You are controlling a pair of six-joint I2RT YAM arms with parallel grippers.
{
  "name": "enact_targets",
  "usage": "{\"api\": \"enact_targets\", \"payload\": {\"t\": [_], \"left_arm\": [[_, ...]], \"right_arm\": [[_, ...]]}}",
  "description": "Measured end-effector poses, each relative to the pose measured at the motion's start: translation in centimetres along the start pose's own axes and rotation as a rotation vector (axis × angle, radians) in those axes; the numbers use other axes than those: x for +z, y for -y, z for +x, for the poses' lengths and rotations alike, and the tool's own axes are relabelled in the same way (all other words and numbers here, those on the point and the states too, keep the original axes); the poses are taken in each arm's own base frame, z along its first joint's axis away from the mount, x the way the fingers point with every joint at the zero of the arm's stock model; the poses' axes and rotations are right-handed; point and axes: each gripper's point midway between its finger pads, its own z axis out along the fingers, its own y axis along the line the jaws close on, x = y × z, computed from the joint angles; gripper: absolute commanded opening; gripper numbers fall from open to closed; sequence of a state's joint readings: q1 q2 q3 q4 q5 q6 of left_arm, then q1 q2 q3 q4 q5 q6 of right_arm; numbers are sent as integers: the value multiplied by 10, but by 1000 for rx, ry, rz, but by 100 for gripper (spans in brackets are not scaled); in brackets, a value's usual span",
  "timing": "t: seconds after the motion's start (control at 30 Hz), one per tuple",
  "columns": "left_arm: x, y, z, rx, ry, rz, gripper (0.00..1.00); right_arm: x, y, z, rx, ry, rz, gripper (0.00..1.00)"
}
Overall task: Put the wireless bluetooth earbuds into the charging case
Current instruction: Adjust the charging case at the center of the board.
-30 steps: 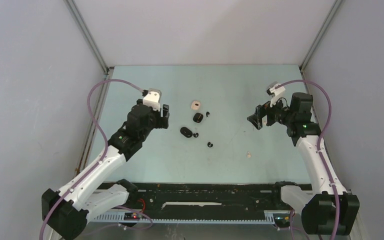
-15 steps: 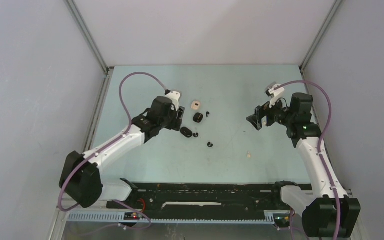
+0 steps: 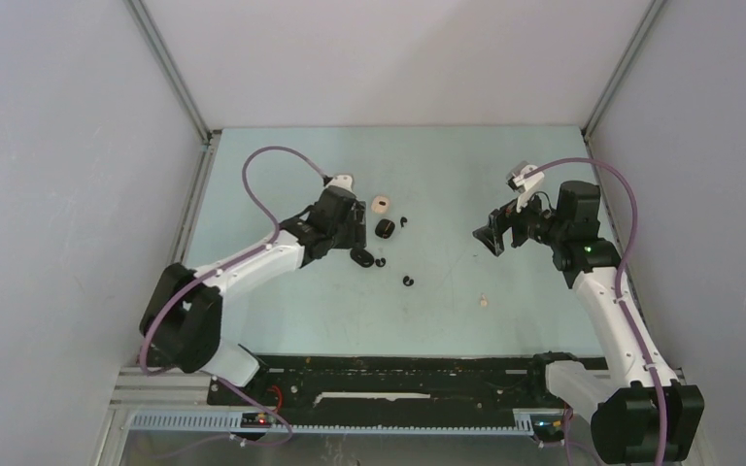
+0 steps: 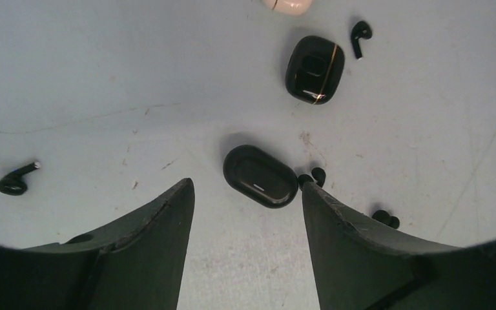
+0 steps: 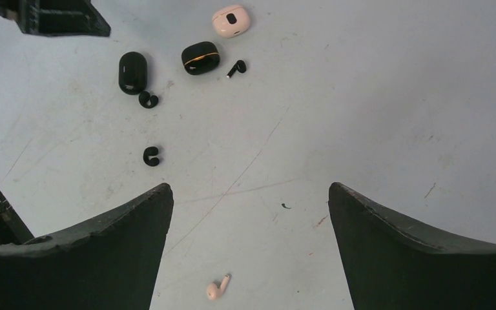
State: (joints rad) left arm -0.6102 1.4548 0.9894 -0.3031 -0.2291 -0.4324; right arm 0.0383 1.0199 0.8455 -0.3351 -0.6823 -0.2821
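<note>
Three small cases lie left of centre: a black oval case [image 3: 360,256] [image 4: 260,175], a black case with a gold line [image 3: 385,228] [image 4: 314,68] and a beige case [image 3: 380,204] [image 5: 231,20]. Black curled earbuds lie by the oval case [image 4: 314,175] [image 3: 381,261] and further out [image 3: 408,282] [image 5: 151,155]. A black stemmed earbud [image 4: 360,32] lies beside the gold-line case, another [image 4: 16,182] off to the left. A beige earbud [image 3: 484,302] [image 5: 217,287] lies alone. My left gripper [image 3: 353,241] [image 4: 247,187] is open and empty, just short of the oval case. My right gripper [image 3: 487,238] [image 5: 248,188] is open, empty, raised over the table beyond the beige earbud.
The pale green table [image 3: 447,175] is walled by grey panels on three sides. A black rail [image 3: 398,379] runs along the near edge. The left gripper's body [image 5: 51,16] shows in the right wrist view's top left corner.
My left arm has swung right and stretched out, bringing its gripper from the table's left up to the oval case. My right gripper has shifted slightly left.
</note>
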Motion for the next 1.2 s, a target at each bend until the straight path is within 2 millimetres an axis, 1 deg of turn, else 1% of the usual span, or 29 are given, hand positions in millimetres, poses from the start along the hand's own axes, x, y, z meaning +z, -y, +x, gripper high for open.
{"api": "enact_targets", "payload": {"t": [0.13,0.23,0.33,0.4,0.67,1.0,1.07,1.2], "left_arm": [[21,1,25,-5,-62,-54,70],[33,0,42,4,-103,-86,70],[39,1,51,11,-126,-98,70],[42,2,54,16,-133,-104,70],[50,10,44,7,-122,-97,71],[65,30,14,67,-132,-56,71],[65,30,13,67,-141,-46,71],[65,24,17,66,-168,-47,71]], "right_arm": [[0,0,0,-4,-1,-1,92],[0,0,0,-7,-1,0,92],[0,0,0,-8,-1,0,92],[0,0,0,-9,-2,2,92],[2,0,2,-16,-8,-2,92],[3,0,4,-15,-15,-4,92],[3,0,4,-16,-15,-4,92],[3,0,4,-16,-16,-5,92]]}}
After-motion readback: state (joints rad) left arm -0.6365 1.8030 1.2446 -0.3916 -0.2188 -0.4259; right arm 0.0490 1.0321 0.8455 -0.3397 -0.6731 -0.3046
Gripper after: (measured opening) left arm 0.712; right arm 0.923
